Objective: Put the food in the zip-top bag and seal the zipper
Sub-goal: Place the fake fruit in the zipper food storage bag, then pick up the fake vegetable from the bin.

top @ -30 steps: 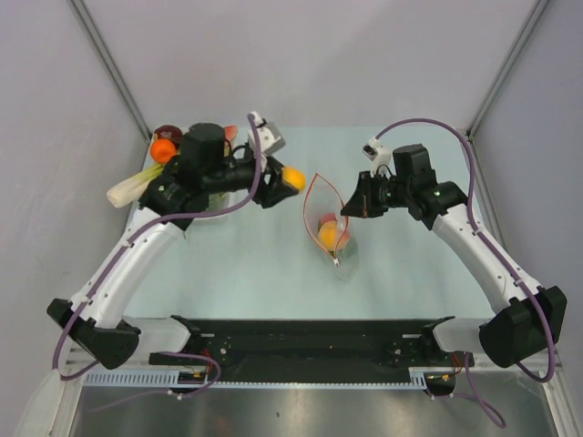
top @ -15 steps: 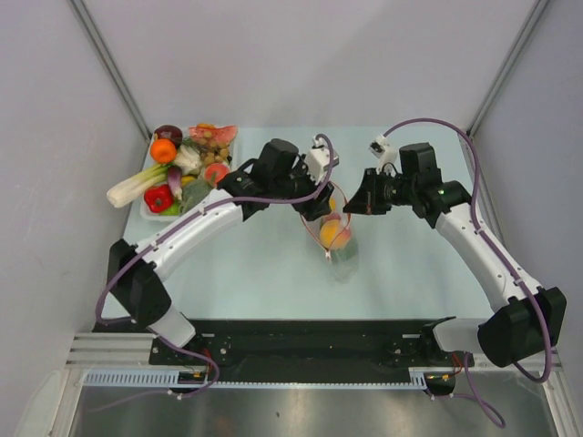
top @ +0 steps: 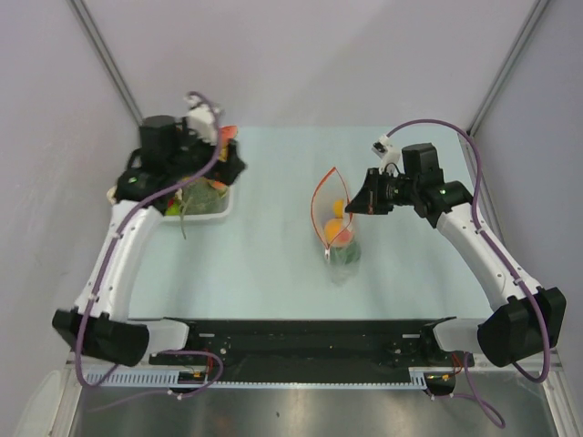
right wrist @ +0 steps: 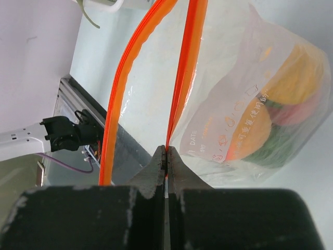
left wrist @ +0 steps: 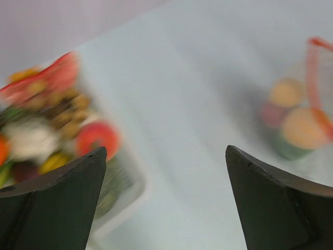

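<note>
The right gripper (right wrist: 166, 150) has its claw pressed together on the thin red-orange zipper strip (right wrist: 183, 78) of the clear, crinkly zip-top bag (top: 342, 259). The bag stands with its mouth gaping near the middle of the pale green table (top: 273, 246), with yellow, orange, red and green plastic toy foods (right wrist: 299, 73) inside. The left gripper (left wrist: 164, 151) hovers with its claw spread wide and empty over the white rectangular tray (top: 219, 211) at the far left, well apart from the bag, where more toy fruits and vegetables (left wrist: 96, 138) lie.
</note>
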Motion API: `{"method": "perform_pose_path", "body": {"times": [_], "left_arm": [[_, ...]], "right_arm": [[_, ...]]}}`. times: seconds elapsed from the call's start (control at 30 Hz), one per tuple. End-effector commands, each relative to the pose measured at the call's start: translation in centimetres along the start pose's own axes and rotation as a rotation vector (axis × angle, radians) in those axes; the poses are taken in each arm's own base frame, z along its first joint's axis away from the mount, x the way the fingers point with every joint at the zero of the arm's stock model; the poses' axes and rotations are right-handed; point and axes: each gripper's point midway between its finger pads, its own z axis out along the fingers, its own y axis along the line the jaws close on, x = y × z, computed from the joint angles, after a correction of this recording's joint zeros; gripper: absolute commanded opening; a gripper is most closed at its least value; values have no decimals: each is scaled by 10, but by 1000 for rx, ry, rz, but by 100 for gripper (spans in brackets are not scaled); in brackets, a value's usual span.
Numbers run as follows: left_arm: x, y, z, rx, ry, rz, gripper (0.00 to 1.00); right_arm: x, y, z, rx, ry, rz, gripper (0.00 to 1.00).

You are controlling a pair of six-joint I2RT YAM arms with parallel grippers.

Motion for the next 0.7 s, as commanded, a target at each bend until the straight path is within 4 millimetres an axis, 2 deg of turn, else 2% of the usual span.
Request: {"method": "perform_pose_path", "body": {"times": [0.0,0.03,0.07,0.13,0.17,0.2,0.27,0.3,0.37,0.4,0.47,0.5,0.53,0.57,0.6,0.63,0.67], "left_arm": [[51,72,-60,-163,98,-48,100],[61,83,-69,-182,117,-74,100],[73,110,-82,-244,140,-96,100],[90,131,-92,-289,185,-127,99],[99,149,-102,-341,201,-156,98],[109,159,-102,-359,222,-184,98],[112,181,-110,-424,197,-238,99],[113,190,-108,-440,189,-258,99],[102,212,-105,-494,148,-266,100],[110,224,-95,-496,164,-291,100],[93,248,-90,-534,121,-292,100],[95,258,-83,-538,131,-306,100],[108,272,-69,-542,154,-363,100],[97,284,-66,-551,134,-356,100],[97,291,-61,-549,135,-361,100],[106,304,-50,-550,141,-376,100],[100,312,-47,-555,124,-363,100]], "right_arm": [[-8,10,-6,-30,-39,-37,0],[-8,11,-6,-33,-39,-39,0],[-8,11,-6,-33,-40,-40,0],[-9,11,-5,-31,-41,-45,0],[-8,12,-6,-31,-40,-43,0],[-9,11,-6,-30,-41,-44,0],[-8,10,-5,-26,-40,-46,0],[-8,9,-5,-23,-40,-47,0],[-7,8,-4,-22,-34,-43,0],[-7,8,-3,-24,-35,-45,0],[-8,9,-2,-20,-32,-49,0],[-9,7,-2,-14,-28,-49,0],[-10,7,-2,-10,-31,-53,0],[-11,6,-2,-6,-29,-56,0],[-11,5,-2,-3,-32,-57,0],[-12,5,-2,-1,-33,-57,0],[-11,4,-1,0,-31,-50,0]]}}
